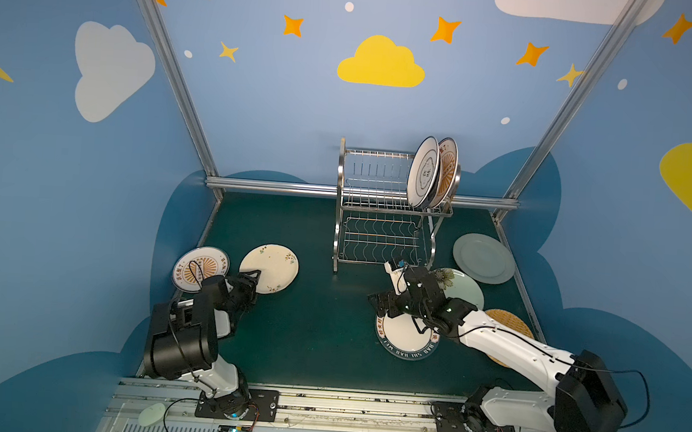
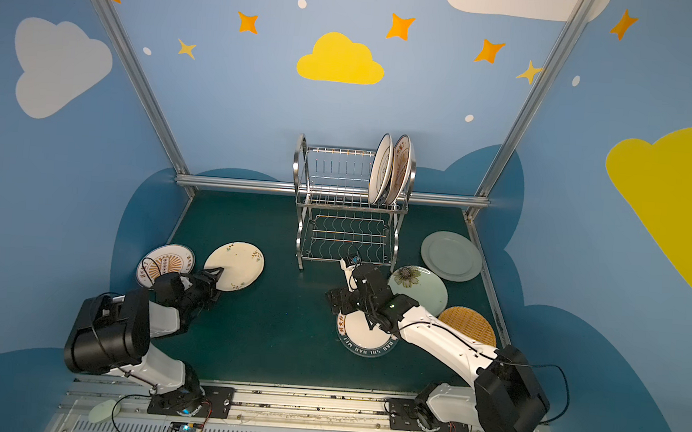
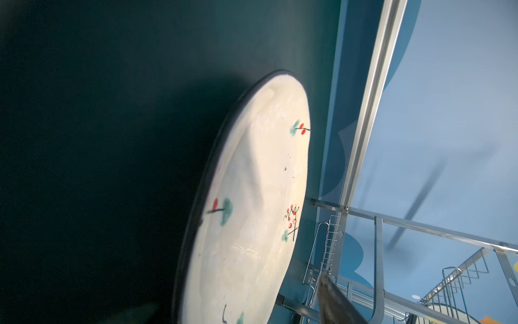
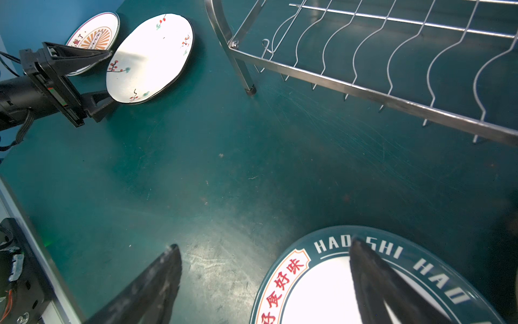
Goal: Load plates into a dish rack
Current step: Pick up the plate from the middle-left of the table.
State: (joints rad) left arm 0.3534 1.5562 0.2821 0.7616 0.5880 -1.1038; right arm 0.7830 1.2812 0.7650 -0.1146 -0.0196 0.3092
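Observation:
The steel dish rack point(image 1: 378, 211) stands at the back with two plates point(image 1: 422, 172) upright at the right end of its top tier. A cream berry-sprig plate point(image 1: 274, 268) point(image 3: 260, 196) lies at the left. My left gripper point(image 1: 253, 279) point(image 4: 110, 75) straddles its near rim, one finger over and one under; a gap shows beside a fingertip point(image 3: 333, 297). My right gripper point(image 1: 383, 307) point(image 4: 263, 244) stands wide open over the green-lettered plate point(image 1: 406, 342) point(image 4: 322, 294), one finger above its rim and the other above bare mat.
A sunburst plate point(image 1: 201, 267) lies left of the cream one. At the right lie a pale green plate point(image 1: 484, 258), a flower plate point(image 1: 462, 292) and an orange woven-look plate point(image 1: 510, 320). A metal rail point(image 1: 279, 187) bounds the back.

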